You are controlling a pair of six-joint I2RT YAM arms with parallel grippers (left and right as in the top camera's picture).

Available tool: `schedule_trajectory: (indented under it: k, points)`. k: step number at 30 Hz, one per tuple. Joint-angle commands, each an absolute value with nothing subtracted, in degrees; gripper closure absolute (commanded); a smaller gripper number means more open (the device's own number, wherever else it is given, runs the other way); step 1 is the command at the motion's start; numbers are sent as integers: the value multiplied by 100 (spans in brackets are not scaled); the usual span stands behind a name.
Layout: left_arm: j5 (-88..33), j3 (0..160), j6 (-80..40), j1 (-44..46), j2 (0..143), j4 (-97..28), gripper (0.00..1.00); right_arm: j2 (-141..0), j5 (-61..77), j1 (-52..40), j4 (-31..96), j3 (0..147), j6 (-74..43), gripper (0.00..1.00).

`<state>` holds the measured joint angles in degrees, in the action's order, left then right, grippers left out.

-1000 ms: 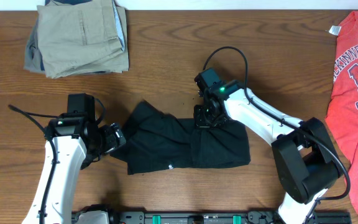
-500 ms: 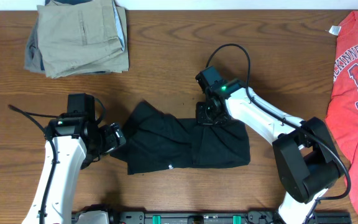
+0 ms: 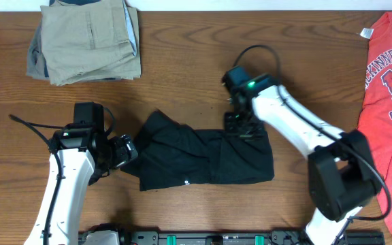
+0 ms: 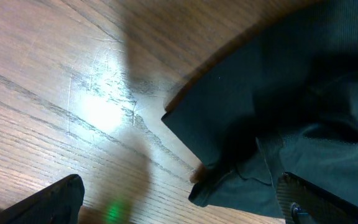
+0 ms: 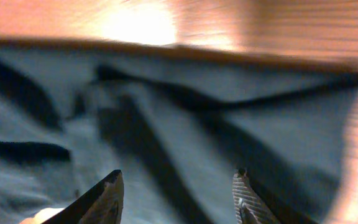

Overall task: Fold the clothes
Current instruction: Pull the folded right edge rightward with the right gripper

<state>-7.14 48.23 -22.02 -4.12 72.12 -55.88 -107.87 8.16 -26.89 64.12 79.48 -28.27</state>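
Note:
The clothes, a black T-shirt, lie partly folded at the table's front middle, with a small white logo near the front edge. My right gripper hovers open over the shirt's upper right edge. In the right wrist view its fingertips stand apart above the wrinkled black fabric and hold nothing. My left gripper stands open at the shirt's left end. In the left wrist view a sleeve corner lies on the wood between and ahead of its wide jaws, untouched.
Folded khaki trousers lie at the back left. A red T-shirt with white lettering hangs over the right edge. Bare wood runs between these and the black shirt.
My right gripper has opened, letting go of the shirt's upper edge, and has shifted slightly right. The left arm has not moved.

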Motion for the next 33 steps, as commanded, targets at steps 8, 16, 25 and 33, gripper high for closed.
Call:
schedule_trajectory:
  k: [8, 16, 25, 33]
  points:
    - [-687, 4783, -2102, -432, 7223, -5603, 0, -10278, 495, -2043, 6855, 7902, -2158, 72]
    - [-687, 4783, -2102, -432, 7223, -5603, 0, -10280, 1229, -2281, 6289, 6963, -1903, 80]
    - [-687, 4783, -2102, -432, 7223, -5607, 0, -10287, 797, -2056, 5634, 5970, -1973, 68]
    - [-687, 4779, -2102, -432, 7223, -5607, 0, -10285, 82, -1505, 5568, 5830, -2460, 71]
